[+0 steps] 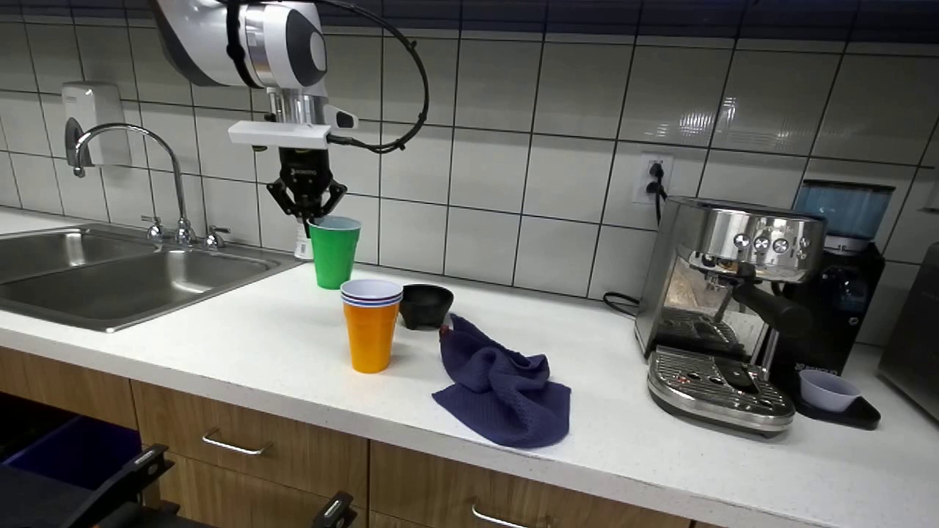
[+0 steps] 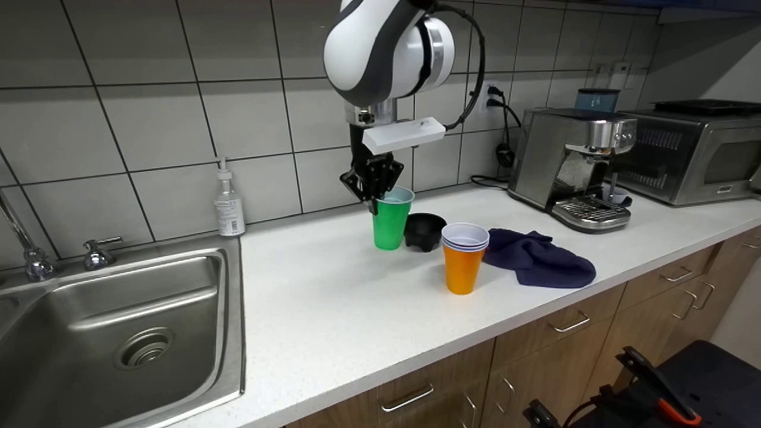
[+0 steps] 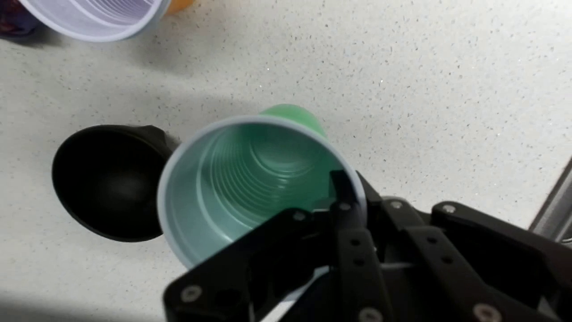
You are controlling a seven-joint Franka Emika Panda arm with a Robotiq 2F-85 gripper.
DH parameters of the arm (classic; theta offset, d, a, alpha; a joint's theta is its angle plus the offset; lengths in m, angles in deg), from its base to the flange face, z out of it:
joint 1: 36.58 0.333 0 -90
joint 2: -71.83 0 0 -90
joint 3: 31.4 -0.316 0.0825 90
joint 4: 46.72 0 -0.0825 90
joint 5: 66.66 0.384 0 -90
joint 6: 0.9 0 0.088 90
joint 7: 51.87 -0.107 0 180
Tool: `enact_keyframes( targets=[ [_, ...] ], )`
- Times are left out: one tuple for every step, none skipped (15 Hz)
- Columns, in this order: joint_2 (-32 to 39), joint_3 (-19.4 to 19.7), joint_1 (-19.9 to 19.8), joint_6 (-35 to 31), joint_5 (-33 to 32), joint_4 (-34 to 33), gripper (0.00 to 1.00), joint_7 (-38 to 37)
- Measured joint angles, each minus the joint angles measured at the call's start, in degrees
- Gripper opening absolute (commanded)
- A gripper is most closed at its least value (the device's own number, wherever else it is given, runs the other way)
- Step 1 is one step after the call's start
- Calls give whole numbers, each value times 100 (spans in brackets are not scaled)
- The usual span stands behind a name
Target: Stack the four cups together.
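My gripper (image 1: 309, 222) is shut on the rim of the green cup (image 1: 335, 255), one finger inside the wall and one outside. The wrist view shows the fingertips (image 3: 354, 183) at the right side of the green cup's rim (image 3: 263, 120). The green cup is near upright; I cannot tell whether its base touches the counter. The orange cup (image 1: 370, 337) stands upright nearer the counter's front, also seen in an exterior view (image 2: 462, 270). Other cups are nested in it; only their pale rims and thin coloured bands show. The purple and blue bodies are hidden.
A low black bowl (image 1: 425, 305) stands between the green cup and the orange stack. A dark blue cloth (image 1: 513, 389) lies beside the stack. The sink (image 2: 232, 309) is on one side, a coffee machine (image 1: 726, 315) on the other. A tiled wall stands behind.
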Motion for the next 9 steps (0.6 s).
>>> enact_keyframes(
  targets=[
    [-147, 3, 0, 0, -8, 121, 1, 0],
    [-294, 9, 0, 0, -13, 241, 1, 0],
    [-440, 16, -2, 0, -15, 356, 1, 0],
    [-592, 20, -9, 0, -15, 475, 1, 0],
    [-730, 23, -18, 0, -18, 582, 1, 0],
    [-869, 28, -27, 1, -25, 689, 1, -2],
    [-1000, 36, -37, 1, -40, 791, 1, -5],
    [-1129, 44, -50, 1, -47, 887, 1, -7],
    [-1252, 55, -65, 1, -49, 976, 1, -8]
  ],
)
